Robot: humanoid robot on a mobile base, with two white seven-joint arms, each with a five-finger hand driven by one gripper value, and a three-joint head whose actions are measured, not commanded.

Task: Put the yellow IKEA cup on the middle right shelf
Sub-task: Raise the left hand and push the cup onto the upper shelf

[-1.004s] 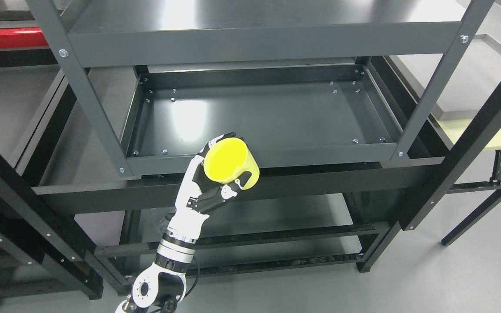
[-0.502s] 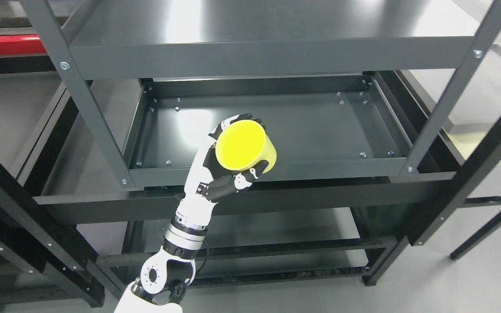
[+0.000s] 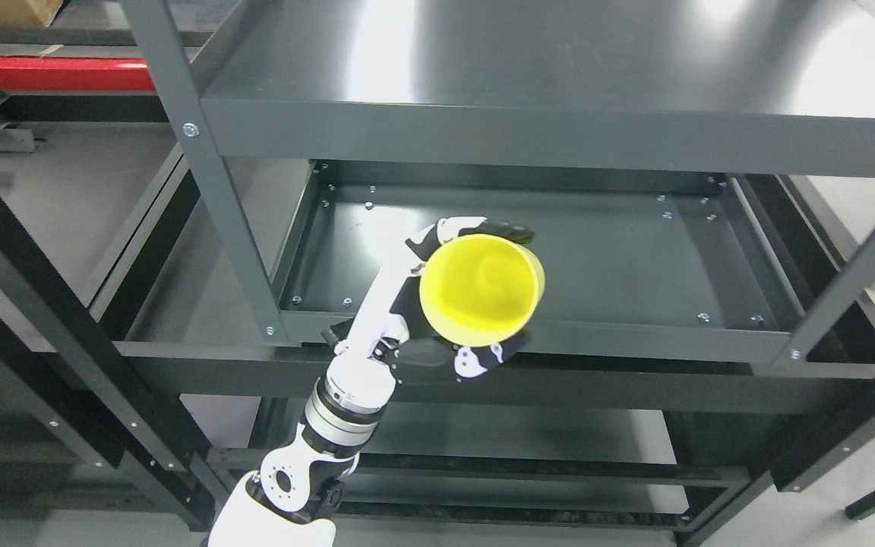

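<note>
My left hand [image 3: 437, 304], fingers clamped round the cup [image 3: 481, 289], is carrying it up in front of the rack, not yet over the middle shelf [image 3: 635, 251] lip.

The cup [image 3: 481, 289] is showing bright yellow, inside and out. The left hand [image 3: 437, 304] around it is looking white with black parts, and the fingers [image 3: 483, 226] over the top of the cup are turning black at the tips. The arm below the hand is shining white, with a silver ring at the wrist. The shelf [image 3: 620, 251] behind the hand is looking dark grey, with white light glowing on it. Far up to the left of the hand, a red bar [image 3: 50, 74] is showing.
</note>
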